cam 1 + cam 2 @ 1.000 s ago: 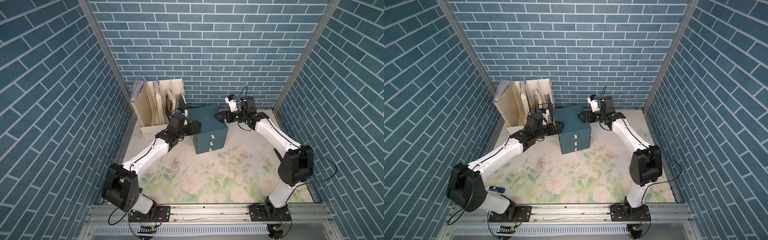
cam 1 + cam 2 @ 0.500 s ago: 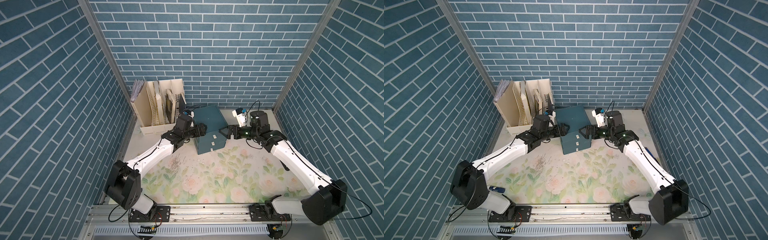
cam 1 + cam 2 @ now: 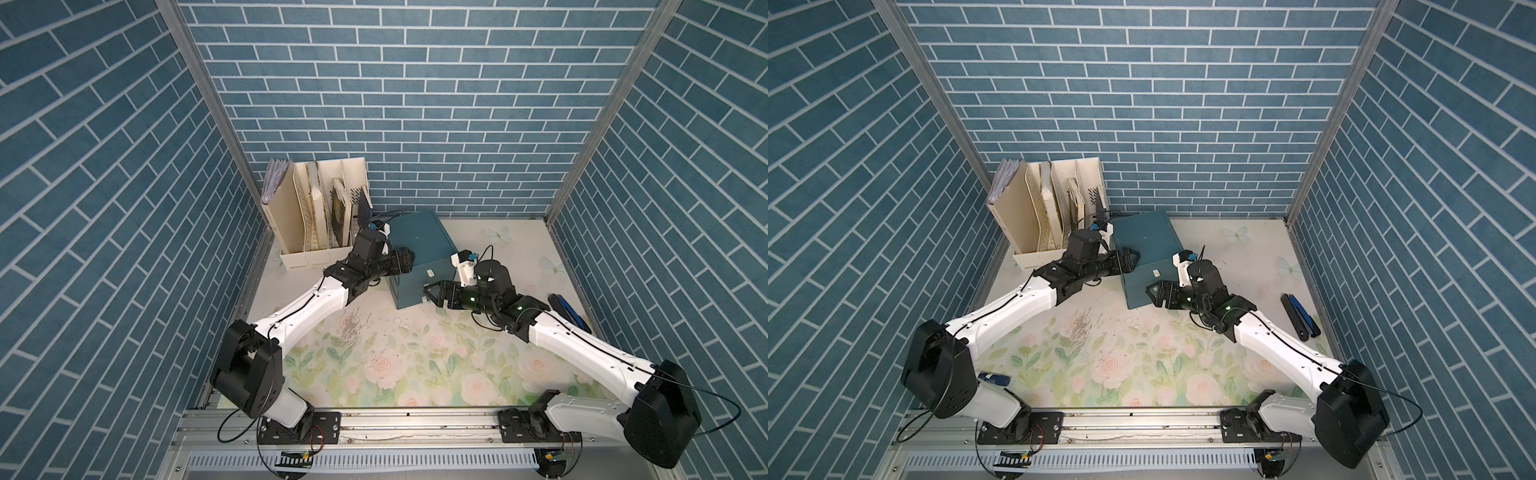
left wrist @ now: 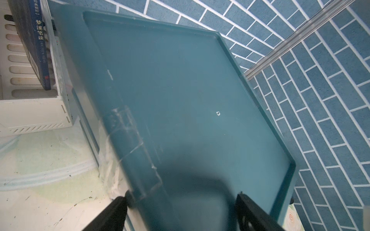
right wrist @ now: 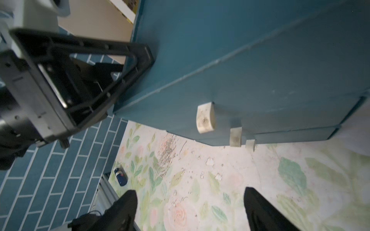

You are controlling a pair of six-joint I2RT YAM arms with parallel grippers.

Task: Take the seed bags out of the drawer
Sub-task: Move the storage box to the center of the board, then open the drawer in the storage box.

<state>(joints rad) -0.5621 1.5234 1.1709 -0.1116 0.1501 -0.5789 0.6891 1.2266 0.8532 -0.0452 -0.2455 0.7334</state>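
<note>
Right tool [image 5: 190, 193] – jaws apart, empty, hovering off cabinet [image 3: 419, 241] front, near white pull tabs [image 5: 205, 118]. Left tool [image 3: 406, 263] astride cabinet side corner; clamped or just bracing, cannot tell. Step: drawer opening not yet begun – all three fronts shut. Next: pinch tab of lowest drawer [image 5: 290, 133], pull straight while left steadies. Seed bags unseen, presumably inside. File rack [image 3: 316, 216] holds books, papers

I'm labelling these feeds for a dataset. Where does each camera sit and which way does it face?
Top views: high over the front rail, looking down toward the back wall; both arms show.
Left wrist: behind the left hand, facing the cabinet top; fingertips show.
Right wrist: behind the right hand, facing the white pull tabs; fingertips show.
Shared: both wrist views see the cabinet.
</note>
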